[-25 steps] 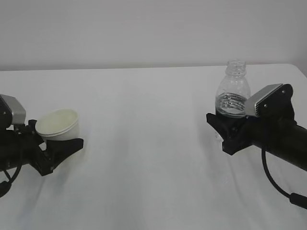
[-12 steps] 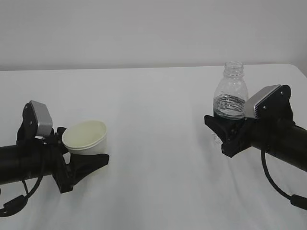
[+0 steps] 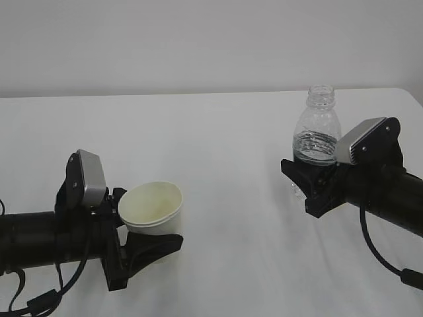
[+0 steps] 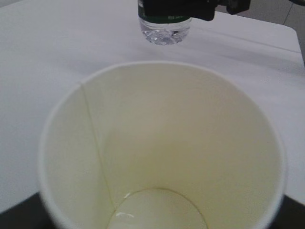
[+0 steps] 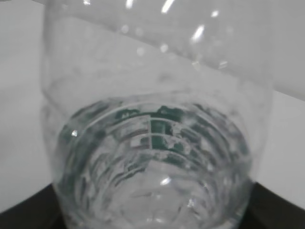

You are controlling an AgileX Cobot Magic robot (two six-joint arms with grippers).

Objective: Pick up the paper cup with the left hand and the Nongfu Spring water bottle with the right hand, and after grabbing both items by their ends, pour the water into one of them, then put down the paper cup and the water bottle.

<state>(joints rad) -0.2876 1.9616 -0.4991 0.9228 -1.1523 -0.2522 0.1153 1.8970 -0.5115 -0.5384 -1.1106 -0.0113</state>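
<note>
We see the left pincer (image 3: 149, 243) pinching the paper cup (image 3: 151, 208) low, over the white counter (image 3: 225, 145), front left. Cup base hidden behind the pincer. Right pincer (image 3: 310, 185) clamps the Nongfu Spring water bottle (image 3: 318, 129) at its label band; lower end showing below, water (image 5: 152, 191) partly visible inside. Bottle uncapped, upright.
</note>
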